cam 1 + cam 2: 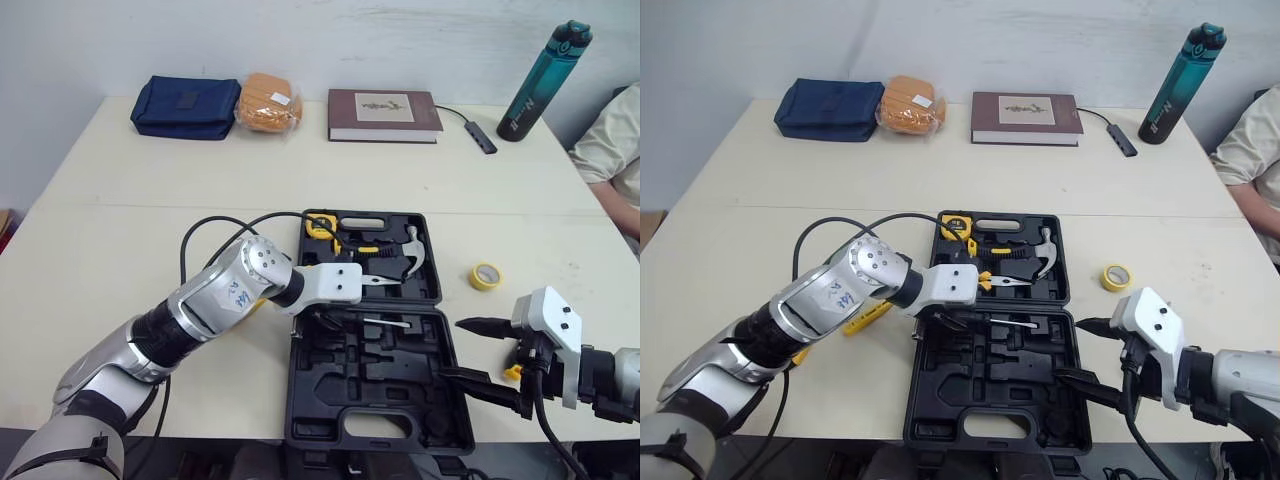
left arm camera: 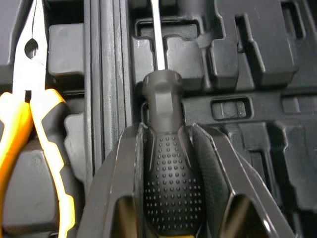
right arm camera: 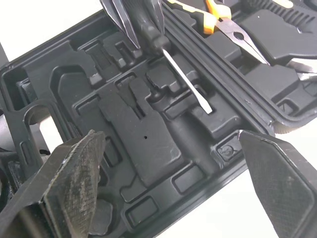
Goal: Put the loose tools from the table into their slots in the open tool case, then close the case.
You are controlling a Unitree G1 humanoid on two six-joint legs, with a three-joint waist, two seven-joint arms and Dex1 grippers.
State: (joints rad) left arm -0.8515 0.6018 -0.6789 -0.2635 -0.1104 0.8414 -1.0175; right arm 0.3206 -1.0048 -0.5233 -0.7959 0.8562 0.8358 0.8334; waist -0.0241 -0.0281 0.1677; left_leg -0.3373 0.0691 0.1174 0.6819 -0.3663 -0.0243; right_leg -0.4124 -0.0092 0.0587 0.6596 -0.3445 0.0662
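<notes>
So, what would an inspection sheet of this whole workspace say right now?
Surface: beige table.
Job's things: open tool case holds pliers, hammer, tape measure; tape roll and a yellow tool lie loose.
Clutter: blue pouch, orange packet, book, bottle.
Grippers: left gripper shut on screwdriver over the case; right gripper open at its right edge.
Cables: black cable loops by left arm; corded adapter near book.
Surroundings: person's sleeve at right edge.

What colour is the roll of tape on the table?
Yellow. The tape shows best in the left eye view.
</notes>
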